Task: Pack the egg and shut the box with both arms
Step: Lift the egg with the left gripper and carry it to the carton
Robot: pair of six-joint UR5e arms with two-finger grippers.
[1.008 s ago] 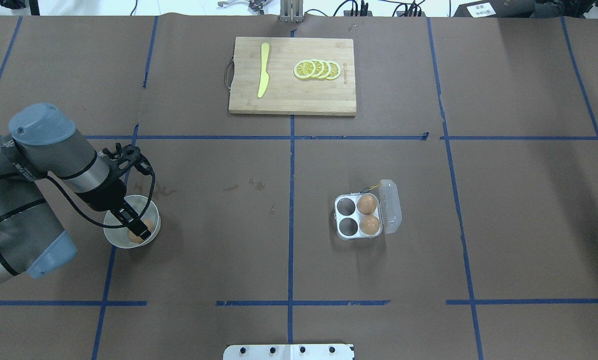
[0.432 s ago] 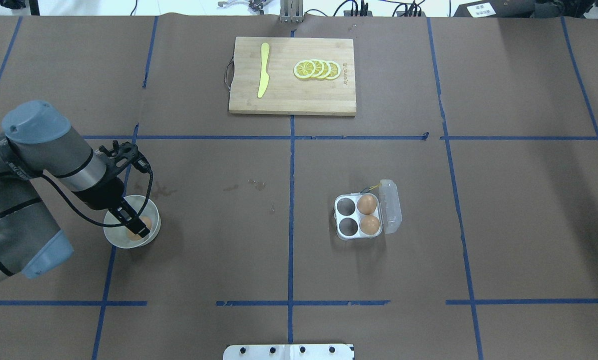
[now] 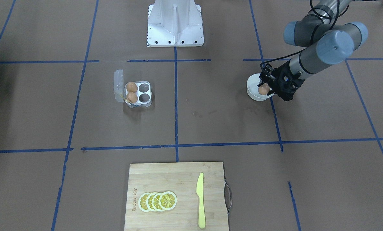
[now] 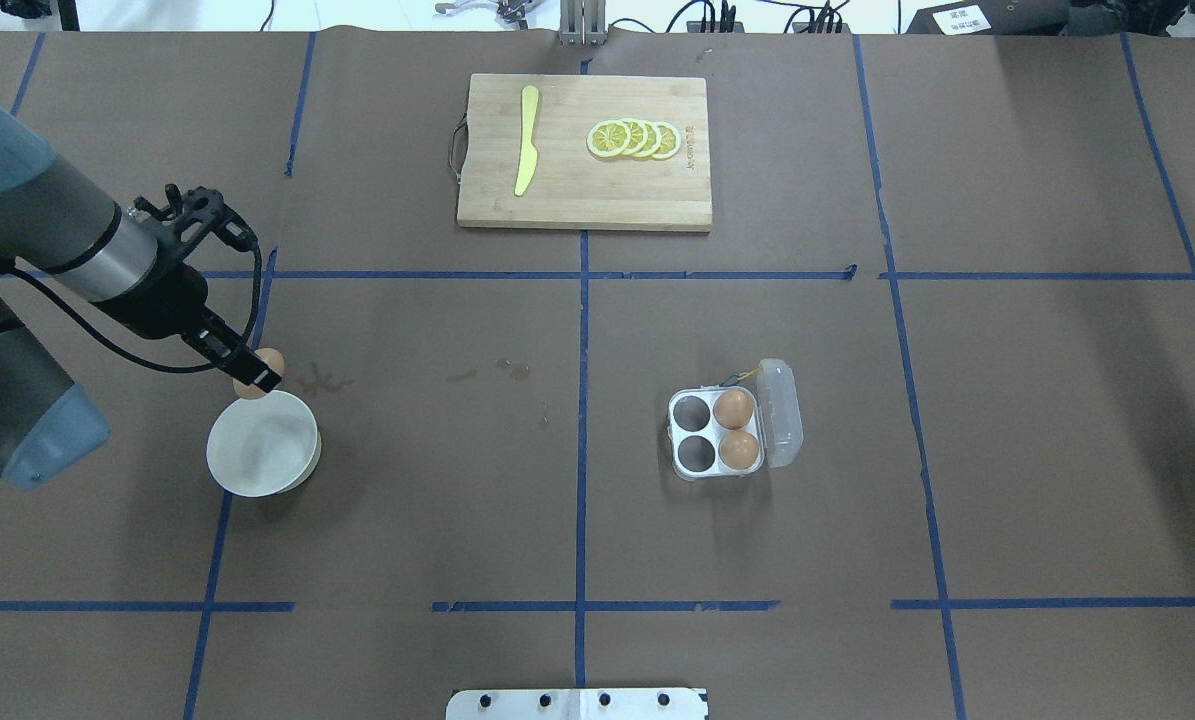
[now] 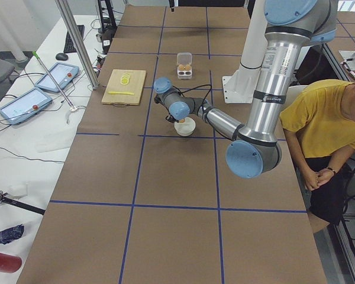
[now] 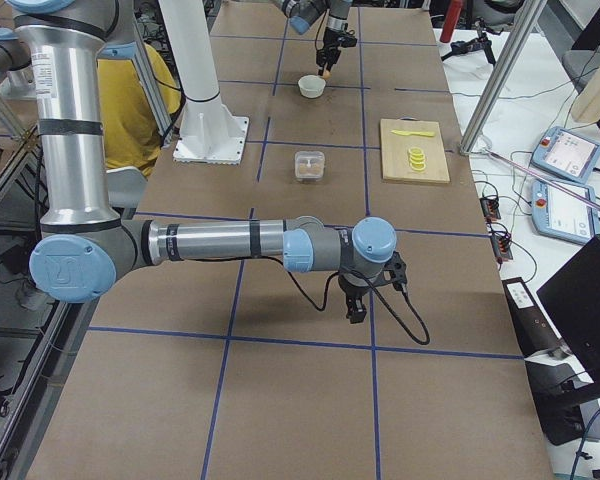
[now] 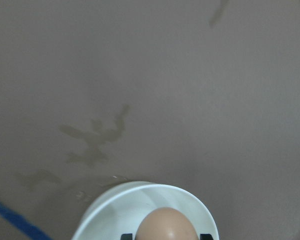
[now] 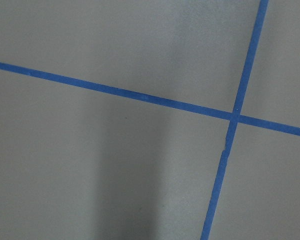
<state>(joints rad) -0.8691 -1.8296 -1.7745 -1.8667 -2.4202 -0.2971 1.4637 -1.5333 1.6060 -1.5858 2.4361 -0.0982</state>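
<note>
Left arm (image 4: 47, 240) reaches in from my left side. My left jaws are clamped on a small smooth light-brown egg (image 4: 254, 372), one finger on each side. The egg (image 3: 263, 89) hangs in the air, touching nothing but the jaws. It sits just above the round white bowl (image 4: 257, 450), over the bowl's far rim in the overhead view. The left wrist view shows the egg (image 7: 166, 225) at the bottom edge with the bowl (image 7: 115, 200) under it, and stained brown paper beyond.

The small clear plastic four-cell egg box (image 4: 695, 452) stands on the brown paper-covered worktop (image 4: 457, 520), well apart from the bowl, on my right of the centre tape line. Its hinged clear lid (image 4: 783, 412) is swung open and lies on the side away from the bowl. The two cells next to the lid each hold a light-brown egg, one (image 4: 733, 408) and another (image 4: 739, 450). The two cells on the bowl side show dark.

Right arm (image 6: 220, 242) stretches low over the worktop, far from the box. My right jaws show only in the side view, so I cannot tell whether they are apart or together. The right wrist view shows only brown paper and crossing blue tape lines (image 8: 140, 95).

At the far edge lies a rectangular wooden cutting board (image 4: 577, 195) with a yellow plastic knife (image 4: 526, 140) and a row of overlapping yellow lemon slices (image 4: 635, 138) on it.
</note>
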